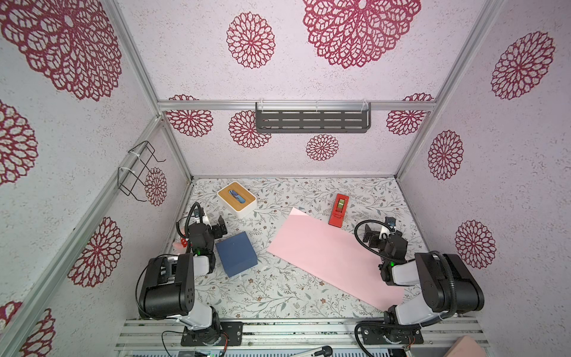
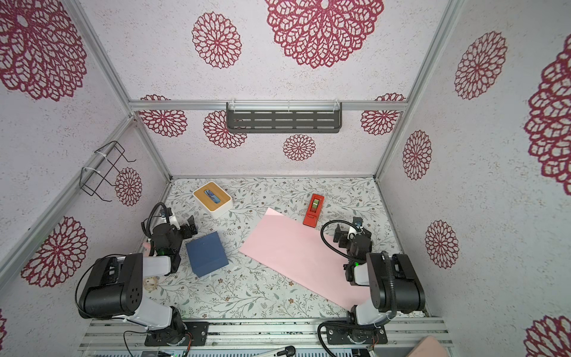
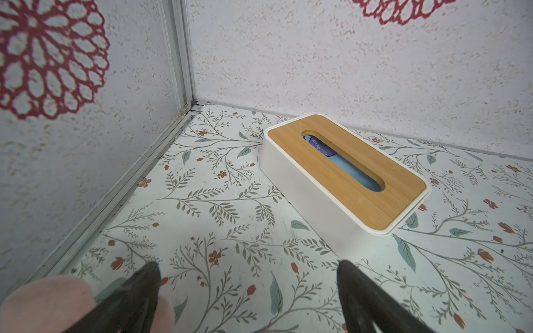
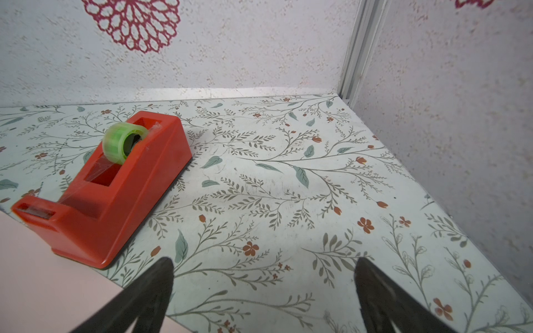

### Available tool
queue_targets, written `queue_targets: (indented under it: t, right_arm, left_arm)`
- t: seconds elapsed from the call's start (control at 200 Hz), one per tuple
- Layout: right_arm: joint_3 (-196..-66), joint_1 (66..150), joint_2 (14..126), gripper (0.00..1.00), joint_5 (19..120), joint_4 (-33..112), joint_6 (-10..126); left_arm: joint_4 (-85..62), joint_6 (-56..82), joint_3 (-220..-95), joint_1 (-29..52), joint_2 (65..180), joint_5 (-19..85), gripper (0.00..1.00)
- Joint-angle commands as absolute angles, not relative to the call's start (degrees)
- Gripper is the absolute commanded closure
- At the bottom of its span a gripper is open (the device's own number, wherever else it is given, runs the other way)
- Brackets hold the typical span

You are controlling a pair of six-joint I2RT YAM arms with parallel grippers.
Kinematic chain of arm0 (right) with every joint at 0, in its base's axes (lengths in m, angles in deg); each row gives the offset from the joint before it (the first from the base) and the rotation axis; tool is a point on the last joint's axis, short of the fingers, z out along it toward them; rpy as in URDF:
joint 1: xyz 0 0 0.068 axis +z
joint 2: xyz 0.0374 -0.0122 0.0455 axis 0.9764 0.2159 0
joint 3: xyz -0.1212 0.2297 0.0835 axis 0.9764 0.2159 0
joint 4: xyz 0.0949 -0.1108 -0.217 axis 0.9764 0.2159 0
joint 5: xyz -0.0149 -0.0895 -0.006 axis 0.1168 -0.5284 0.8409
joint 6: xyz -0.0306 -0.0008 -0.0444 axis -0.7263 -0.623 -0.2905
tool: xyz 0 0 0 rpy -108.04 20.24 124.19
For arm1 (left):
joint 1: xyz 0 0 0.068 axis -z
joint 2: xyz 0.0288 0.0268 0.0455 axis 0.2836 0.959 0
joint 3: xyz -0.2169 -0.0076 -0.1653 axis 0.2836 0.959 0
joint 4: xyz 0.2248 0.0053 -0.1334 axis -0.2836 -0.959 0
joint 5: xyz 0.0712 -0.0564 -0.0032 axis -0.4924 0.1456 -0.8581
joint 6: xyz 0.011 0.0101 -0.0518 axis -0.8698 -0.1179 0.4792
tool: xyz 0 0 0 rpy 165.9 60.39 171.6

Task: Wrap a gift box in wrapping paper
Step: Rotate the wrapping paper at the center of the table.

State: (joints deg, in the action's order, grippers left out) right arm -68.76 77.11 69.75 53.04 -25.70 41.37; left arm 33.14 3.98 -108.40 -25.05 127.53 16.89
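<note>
While both hands hang spread wide and empty above the floral-covered counter (image 1: pixel 272 296), the navy gift box (image 1: pixel 236 254) stands unwrapped near the counter's left edge. It sits just beside the left arm and only a narrow gap from the wrapping paper (image 1: pixel 327 258). The pale pink sheet lies flat, pink face up, slanting from the middle of the counter toward the base of the right arm, which hides its near corner in both top views. The left hand (image 3: pixel 248 271) points toward a white tissue box (image 3: pixel 343 176) with a wooden slotted top in the far left corner, its fingers parted with nothing between them. The right hand (image 4: pixel 262 268), likewise released, hovers by the paper's edge and faces a red tape dispenser (image 4: pixel 112 199) carrying a green tape roll (image 4: pixel 122 141). The dispenser's cutter end sits just beside the sheet's far edge. Neither hand touches box or paper.
</note>
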Motion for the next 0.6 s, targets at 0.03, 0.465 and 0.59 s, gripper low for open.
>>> queue_targets:
  t: [0.03, 0.465, 0.59]
  right_arm:
    - [-69.69, 77.36, 69.46, 0.01, 52.34, -27.5, 41.46]
    - [-69.54, 77.36, 69.31, 0.01, 51.52, -27.74, 41.5]
    - [-71.33, 77.53, 60.65, 0.01, 40.59, -16.76, 45.74]
  left_arm:
    - [34.37, 3.56, -109.02, -25.14, 127.61, 16.64, 0.03]
    - [35.66, 3.95, -108.33, -25.21, 127.22, 16.08, 0.03]
    - [33.47, 4.93, -106.97, -25.22, 120.96, 13.04, 0.03]
